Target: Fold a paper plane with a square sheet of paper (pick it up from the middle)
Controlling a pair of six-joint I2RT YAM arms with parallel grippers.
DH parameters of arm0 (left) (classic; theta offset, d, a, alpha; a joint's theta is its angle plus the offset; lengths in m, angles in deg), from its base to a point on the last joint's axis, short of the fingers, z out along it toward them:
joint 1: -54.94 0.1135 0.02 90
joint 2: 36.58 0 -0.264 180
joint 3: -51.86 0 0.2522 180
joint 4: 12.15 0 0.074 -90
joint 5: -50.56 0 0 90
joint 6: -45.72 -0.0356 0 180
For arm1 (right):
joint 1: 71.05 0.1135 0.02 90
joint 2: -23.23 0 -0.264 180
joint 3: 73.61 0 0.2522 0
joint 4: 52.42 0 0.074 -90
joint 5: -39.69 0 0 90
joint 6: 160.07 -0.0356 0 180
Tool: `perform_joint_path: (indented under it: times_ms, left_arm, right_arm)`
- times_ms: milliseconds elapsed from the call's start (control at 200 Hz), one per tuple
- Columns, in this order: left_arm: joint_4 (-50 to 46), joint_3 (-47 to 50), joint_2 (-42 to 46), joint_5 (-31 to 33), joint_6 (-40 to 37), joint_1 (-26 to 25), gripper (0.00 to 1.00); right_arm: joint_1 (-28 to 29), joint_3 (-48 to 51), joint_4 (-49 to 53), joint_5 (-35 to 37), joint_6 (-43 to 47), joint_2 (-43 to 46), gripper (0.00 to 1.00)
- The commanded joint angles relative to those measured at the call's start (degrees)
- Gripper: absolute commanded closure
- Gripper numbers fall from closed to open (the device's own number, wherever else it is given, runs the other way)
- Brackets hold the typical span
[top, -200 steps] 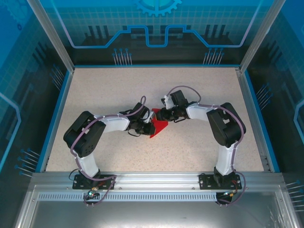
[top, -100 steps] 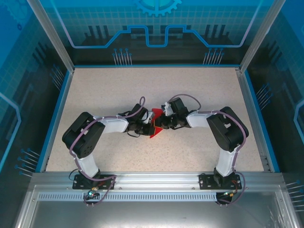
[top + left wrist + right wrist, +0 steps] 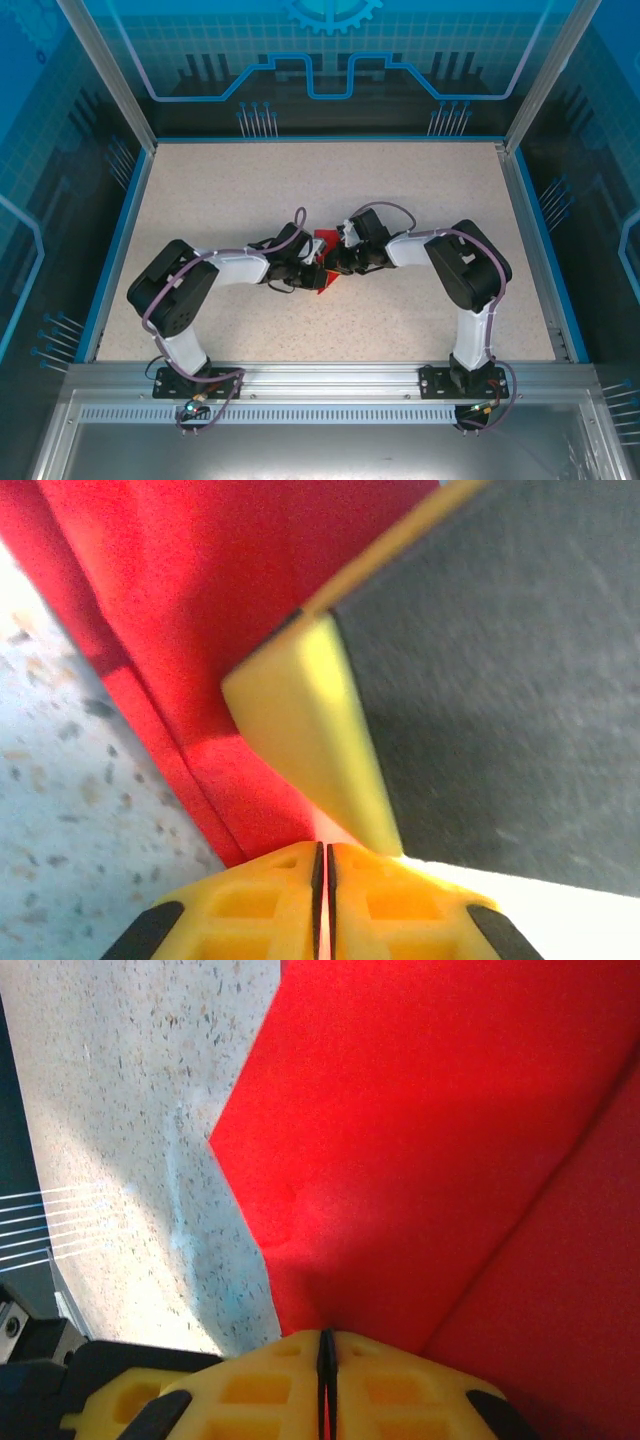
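Left tool [image 3: 322, 858] & right tool [image 3: 325, 1345] both pinched shut on the red paper [image 3: 420, 1140]. Move slow, together, w/ edges lined up, so it won't rip.

- A speckled beige table [image 3: 220, 200], evenly lit.
- A blue rim [image 3: 118, 240] edges the table's left, far and right sides.
- Behind the table, a dark wall panel [image 3: 330, 100] with blue circuit lines.
- Aluminium posts [image 3: 105, 70] rise from the table's far corners.
- A metal rail [image 3: 330, 378] lines the table's near edge.
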Motion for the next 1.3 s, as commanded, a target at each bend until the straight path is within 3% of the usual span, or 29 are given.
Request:
perform_joint_path:
  times_ms: [0, 405, 580, 795, 870, 965, 1295]
  left_arm:
    - [-4.43, 1.75, 2.19, -0.97, 1.0, -1.38, 0.87]
    - [-6.02, 3.58, 1.81, 3.76, 1.22, -2.37, 0.89]
    - [-6.15, 3.13, 4.99, 3.57, 1.97, -2.33, 0.79]
    - [-6.32, 3.69, 8.99, 4.67, 2.82, -2.66, 0.77]
    - [-5.97, 2.92, 10.02, 5.74, 3.33, -2.73, 0.68]
    - [-7.71, 0.79, 7.98, 6.58, 2.54, -2.74, 0.63]
    - [-9.21, -3.18, 1.07, 8.53, 2.03, -3.51, 0.63]
  right_arm:
    - [0.35, 0.23, 4.95, 4.93, 1.99, -2.47, 0.89]
    - [0.2, -0.12, 6.23, 5.3, 3.33, -2.77, 0.89]
    - [0.19, -0.04, 5.94, 5.2, 3.54, -3.51, 0.89]
    - [0.19, -0.11, 5.56, 5.11, 3.33, -4.22, 0.89]
    - [0.18, -0.13, 5.16, 4.61, 3.03, -4.75, 0.89]
    - [0.18, -0.16, 4.59, 4.07, 2.68, -5.01, 0.89]
    - [-0.59, 0.61, 3.09, 2.55, 2.1, -5.18, 0.89]
